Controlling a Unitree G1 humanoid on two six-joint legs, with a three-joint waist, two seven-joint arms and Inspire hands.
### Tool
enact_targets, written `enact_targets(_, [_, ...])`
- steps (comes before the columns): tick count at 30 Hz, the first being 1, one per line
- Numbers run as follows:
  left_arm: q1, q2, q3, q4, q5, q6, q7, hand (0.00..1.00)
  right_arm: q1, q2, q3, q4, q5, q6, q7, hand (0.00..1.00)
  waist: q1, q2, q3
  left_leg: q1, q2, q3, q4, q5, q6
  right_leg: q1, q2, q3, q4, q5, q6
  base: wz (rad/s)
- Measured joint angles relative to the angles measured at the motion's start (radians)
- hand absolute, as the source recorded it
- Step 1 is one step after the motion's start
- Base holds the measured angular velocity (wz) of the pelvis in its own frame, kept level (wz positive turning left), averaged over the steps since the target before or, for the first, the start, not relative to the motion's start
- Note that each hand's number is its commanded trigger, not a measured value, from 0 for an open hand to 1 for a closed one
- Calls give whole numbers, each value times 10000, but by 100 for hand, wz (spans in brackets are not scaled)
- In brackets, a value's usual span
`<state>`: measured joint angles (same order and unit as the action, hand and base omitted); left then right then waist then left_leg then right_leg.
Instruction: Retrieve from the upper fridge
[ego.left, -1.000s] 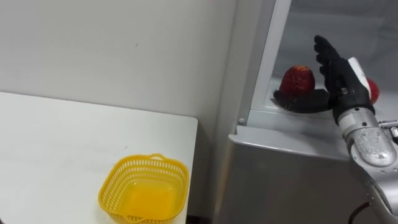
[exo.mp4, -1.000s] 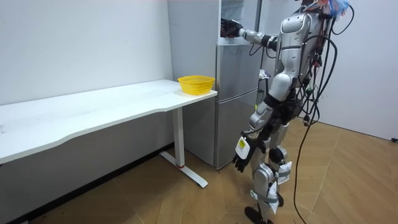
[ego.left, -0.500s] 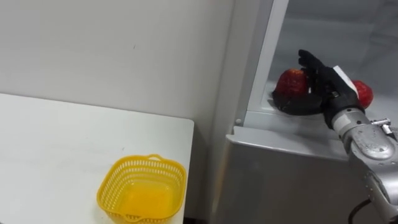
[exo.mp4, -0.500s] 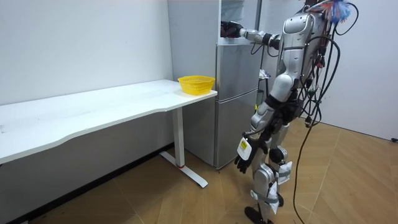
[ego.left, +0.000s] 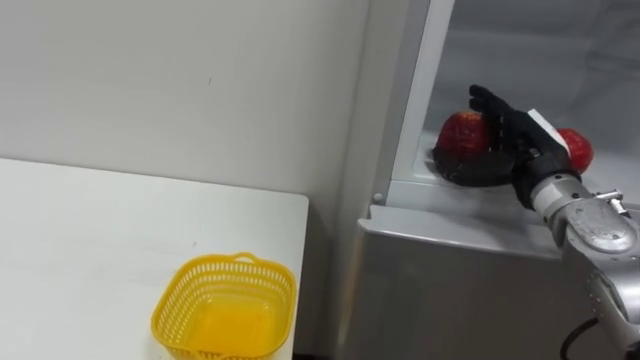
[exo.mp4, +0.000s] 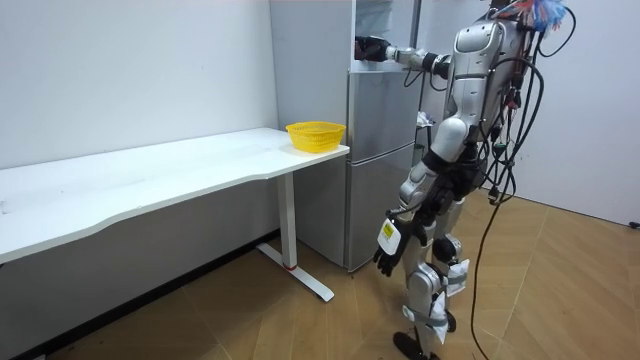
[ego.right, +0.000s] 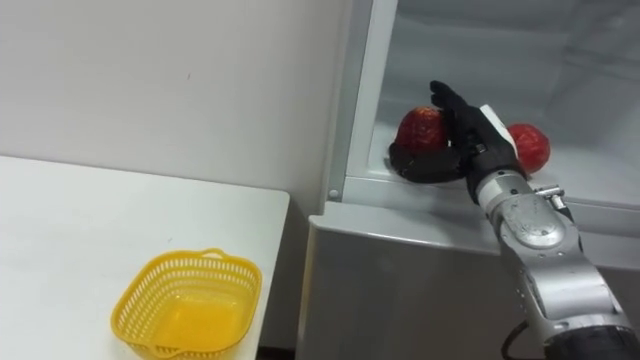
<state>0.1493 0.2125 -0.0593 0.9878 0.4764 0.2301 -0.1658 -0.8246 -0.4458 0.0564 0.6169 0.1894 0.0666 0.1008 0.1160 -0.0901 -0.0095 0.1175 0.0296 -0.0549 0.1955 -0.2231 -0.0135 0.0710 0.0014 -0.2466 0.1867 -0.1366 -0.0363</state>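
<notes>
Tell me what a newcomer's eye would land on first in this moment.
The robot's right hand is inside the open upper fridge compartment. Its fairly straight fingers lie against the left red fruit, and the other red fruit sits just beyond the hand. A bright yellow basket stands at the corner of the white table beside the fridge. The left hand hangs by the thigh.

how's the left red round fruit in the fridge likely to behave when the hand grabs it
The round red fruit looks rounded all over, so a nudge would probably roll it along the white fridge shelf. It seems firm, likely keeping shape in the right hand, whose straight fingers are beside it.
</notes>
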Motion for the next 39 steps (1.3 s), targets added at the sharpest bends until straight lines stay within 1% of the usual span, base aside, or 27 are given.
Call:
enact_targets(3, [-35,7,-7,9,-147,48,29,0,-11,-29,2,1,36,12,202,100,1,1,6,18,2,26,1,0,0,14,-1,20,1,0,0,-1])
enact_targets(6, [-52,35,-12,9,-151,51,49,0,-170,-30,-22,95,171,12,238,100,2,-49,106,55,27,262,-10,1,0,25,4,99,-8,-1,0,-7])
enact_targets(7, [-58,73,-14,10,-151,51,49,0,-218,-31,-13,126,242,-5,332,100,-10,-45,186,66,29,277,-22,0,0,31,8,107,-17,-1,0,-4])
enact_targets(8, [-64,99,-18,24,-151,51,50,0,-217,-28,-13,126,274,-13,345,100,-9,-83,199,81,32,290,-60,0,0,31,15,120,-28,-1,1,0])
enact_targets(11, [-116,135,-69,61,-152,50,42,0,-218,-29,-23,169,296,-19,338,100,2,-157,207,91,35,346,-83,0,1,31,20,138,-51,-2,3,-2])
enact_targets(15, [-241,209,-231,135,-152,47,35,0,-216,-25,-11,180,426,-40,359,100,-13,-166,204,90,39,382,-89,0,1,30,22,138,-62,-2,5,0])
enact_targets(21, [-338,235,-231,135,-148,46,38,0,-217,-8,-12,181,477,-6,330,100,8,-180,187,89,54,401,-89,0,1,29,36,145,-66,-2,4,0])
enact_targets(25, [-333,264,-245,124,-150,52,40,0,-216,12,-7,183,612,13,255,100,10,-196,130,97,61,413,-89,0,1,29,40,158,-65,-1,3,0])
enact_targets(27, [-339,280,-258,124,-149,52,49,0,-216,63,9,184,834,82,120,100,12,-189,125,121,71,434,-92,0,0,29,45,179,-45,-1,2,-2])
enact_targets(30, [-346,290,-341,123,-147,52,106,0,-203,115,114,100,857,144,-135,100,13,-164,95,134,76,454,-92,-1,0,27,50,204,-40,-1,2,-1])
enact_targets(31, [-352,288,-353,123,-145,52,107,0,-190,129,132,-7,845,222,-249,100,13,-195,70,135,76,469,-99,-1,0,13,50,208,-36,-1,2,-3])
enact_targets(33, [-343,290,-347,121,-144,41,107,0,-145,140,168,-303,712,322,-418,100,14,-172,77,139,85,521,-122,-1,0,-24,58,238,-12,2,-3,-6])
enact_targets(36, [-290,305,-341,125,-152,24,121,0,156,166,182,-1105,671,493,-702,100,-12,-111,65,153,88,534,-136,-1,-1,-28,69,255,-11,5,-7,0])
enact_targets(37, [-298,297,-350,127,-152,-1,197,0,430,254,195,-1633,501,525,-909,100,-22,-74,59,151,92,535,-135,-1,-1,-29,69,247,-10,7,-10,0])
enact_targets(38, [-297,280,-351,134,-152,-84,282,0,778,440,190,-2281,252,550,-1164,100,-15,-16,50,153,93,535,-133,-1,-1,-28,66,247,5,8,-12,0])
enact_targets(39, [-294,278,-351,135,-153,-141,297,0,933,563,192,-2568,147,553,-1303,100,-22,15,43,154,94,535,-133,-1,-1,-28,61,242,10,8,-12,0])
